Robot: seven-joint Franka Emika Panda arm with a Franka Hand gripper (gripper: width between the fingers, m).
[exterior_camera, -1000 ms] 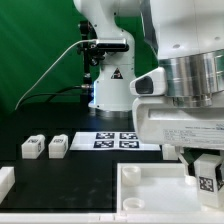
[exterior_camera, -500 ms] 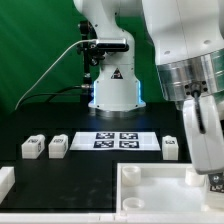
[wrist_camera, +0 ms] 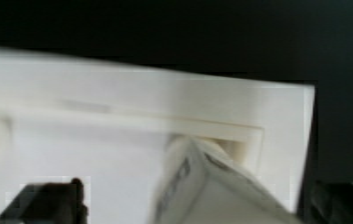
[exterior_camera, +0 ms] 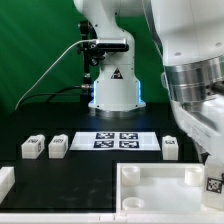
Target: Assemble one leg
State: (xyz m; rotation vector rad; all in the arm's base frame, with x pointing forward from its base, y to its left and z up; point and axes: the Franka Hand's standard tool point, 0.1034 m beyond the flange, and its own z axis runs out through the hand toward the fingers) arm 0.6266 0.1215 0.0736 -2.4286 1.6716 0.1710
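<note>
My gripper (exterior_camera: 209,176) is at the exterior view's right, over the near right corner of the white tray (exterior_camera: 150,178). It is open at a leg (exterior_camera: 213,184), a small white block whose black-and-white tag faces the camera. In the wrist view the leg (wrist_camera: 217,185) shows blurred and tilted between the dark fingers (wrist_camera: 48,203), above the tray's corner (wrist_camera: 137,110). Three more legs lie on the black table: two at the left (exterior_camera: 32,147) (exterior_camera: 58,146) and one at the right (exterior_camera: 171,147).
The marker board (exterior_camera: 120,140) lies flat behind the tray, between the loose legs. The robot's base (exterior_camera: 112,85) stands behind it. A white part (exterior_camera: 5,181) sits at the near left edge. A green backdrop closes off the rear.
The arm has swung toward the exterior view's right and turned, uncovering the loose leg right of the marker board. The leg at the gripper has stayed low over the tray's right corner.
</note>
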